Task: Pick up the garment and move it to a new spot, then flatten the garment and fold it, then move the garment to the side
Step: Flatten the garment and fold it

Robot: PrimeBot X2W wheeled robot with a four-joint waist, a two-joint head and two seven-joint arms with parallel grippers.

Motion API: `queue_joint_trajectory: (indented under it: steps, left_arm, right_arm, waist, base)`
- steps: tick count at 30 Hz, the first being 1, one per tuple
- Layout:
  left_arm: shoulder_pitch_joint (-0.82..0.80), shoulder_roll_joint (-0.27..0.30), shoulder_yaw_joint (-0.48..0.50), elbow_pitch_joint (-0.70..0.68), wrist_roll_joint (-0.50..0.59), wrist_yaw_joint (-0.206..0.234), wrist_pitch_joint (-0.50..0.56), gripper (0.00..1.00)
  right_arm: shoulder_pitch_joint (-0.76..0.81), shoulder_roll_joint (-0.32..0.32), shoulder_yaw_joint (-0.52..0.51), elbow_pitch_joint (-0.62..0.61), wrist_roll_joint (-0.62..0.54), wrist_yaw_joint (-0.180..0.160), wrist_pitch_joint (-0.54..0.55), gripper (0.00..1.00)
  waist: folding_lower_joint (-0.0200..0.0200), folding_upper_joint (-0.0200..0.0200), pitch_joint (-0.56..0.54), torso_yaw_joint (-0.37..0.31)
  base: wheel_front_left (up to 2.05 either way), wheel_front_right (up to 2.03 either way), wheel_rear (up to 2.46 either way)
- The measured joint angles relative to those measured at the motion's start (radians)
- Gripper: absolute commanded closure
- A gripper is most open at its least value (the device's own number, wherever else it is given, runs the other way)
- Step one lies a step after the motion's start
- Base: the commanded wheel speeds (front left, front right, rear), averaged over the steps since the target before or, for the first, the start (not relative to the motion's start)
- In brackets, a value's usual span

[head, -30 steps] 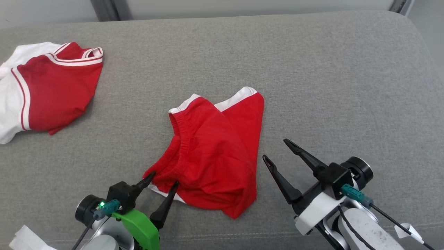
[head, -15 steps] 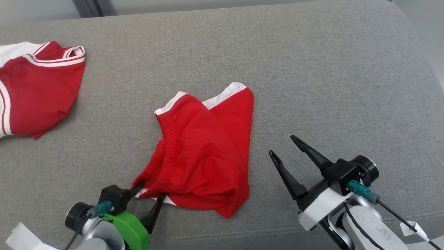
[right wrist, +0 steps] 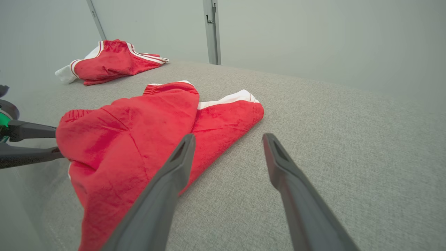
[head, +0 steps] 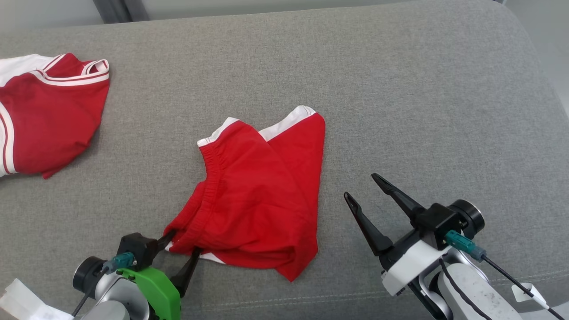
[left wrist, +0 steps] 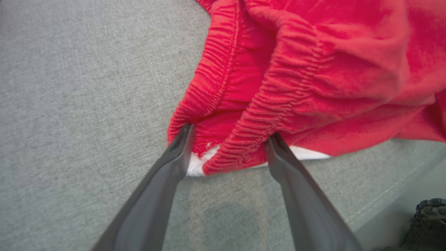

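Now a red garment [head: 262,195], which looks like a pair of shorts, lies crumpled near the middle of a grey cushion [head: 400,89], towards the edge closest to the robot. Its long axis runs from the near left corner away and slightly rightward, ending at the white-trimmed leg hems [head: 289,122] on the far side.

The left gripper [head: 183,243] sits at that near left corner. Its two dark fingers are spread wide, with the gathered elastic waistband [left wrist: 278,90] bunched between them and both tips touching the cloth. The jaws are not clamped; the fabric is straddled rather than pinched.

The right gripper [head: 361,186] hovers to the right of the garment, apart from its right edge. Its fingers are also spread wide and hold nothing, pointing away from the robot.

A second red-and-white garment [head: 49,120] rests well apart at the far left.

The left arm is clearly the nearer one. Closing its fingers on the waistband corner seems the natural next step, while the right arm would need to travel leftward to reach the cloth.
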Motion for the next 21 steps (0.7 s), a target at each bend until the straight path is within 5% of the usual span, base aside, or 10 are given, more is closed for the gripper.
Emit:
queue_joint_trajectory:
  steps: [2,4,5,12,21]
  left_arm:
    - [-0.001,0.001,-0.001,0.005,-0.009,-0.004,0.013,0.0]
    - [-0.002,0.001,0.0,0.014,-0.045,-0.007,0.023,0.85]
    - [-0.003,0.001,-0.001,0.019,-0.054,-0.007,0.032,1.0]
    - [-0.004,-0.002,0.026,0.023,-0.13,-0.016,0.062,1.0]
    - [-0.036,-0.087,0.104,-0.197,-0.448,-0.025,0.206,1.0]
  right_arm:
    - [0.0,0.0,-0.002,0.0,0.004,0.0,0.0,0.0]
    - [0.0,0.001,-0.003,0.0,0.006,0.0,0.0,0.0]
    - [0.0,0.002,-0.003,0.0,0.006,0.0,0.0,0.0]
    - [0.0,0.021,0.001,0.0,0.007,0.0,0.0,0.0]
    - [0.001,0.033,-0.015,0.0,0.027,0.0,0.0,0.0]
  waist:
    - [0.0,0.0,0.0,-0.001]
    - [0.0,0.0,0.0,-0.003]
    - [0.0,0.0,0.0,-0.004]
    - [0.0,0.0,-0.003,-0.021]
    - [0.0,0.0,-0.014,-0.045]
  base:
    - [0.0,0.0,0.0]
    - [0.0,0.0,0.0]
    - [0.0,0.0,0.0]
    - [0.0,0.0,0.0]
    - [0.0,0.0,0.0]
